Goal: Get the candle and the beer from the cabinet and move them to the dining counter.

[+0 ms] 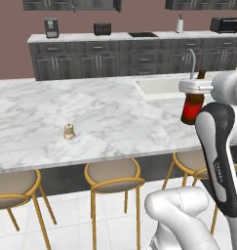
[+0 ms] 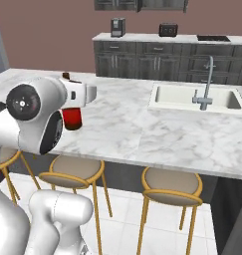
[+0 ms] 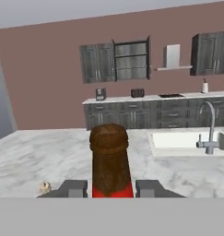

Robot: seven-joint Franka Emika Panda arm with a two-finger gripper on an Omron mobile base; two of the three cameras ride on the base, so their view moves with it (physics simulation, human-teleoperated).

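Note:
My gripper [image 3: 109, 190] is shut on the beer [image 3: 109, 159], a dark brown bottle with a red label, held upright by its neck. The beer [image 1: 192, 108] hangs in the air on my side of the white marble dining counter [image 1: 100, 107], short of its near edge. From the other side the beer [image 2: 71, 118] shows its red label below the gripper [image 2: 78, 94]. The small cream candle [image 1: 69, 131] stands on the dining counter well to the left, apart from the gripper. The cabinet [image 3: 131, 60] on the far wall stands open.
A sink [image 1: 161, 87] with a faucet [image 2: 206, 82] is set into the dining counter. Round stools [image 1: 113, 174] line its near edge. Along the far wall runs a counter with a coffee machine [image 1: 51, 27], a toaster [image 1: 102, 29] and a toaster oven [image 1: 226, 24].

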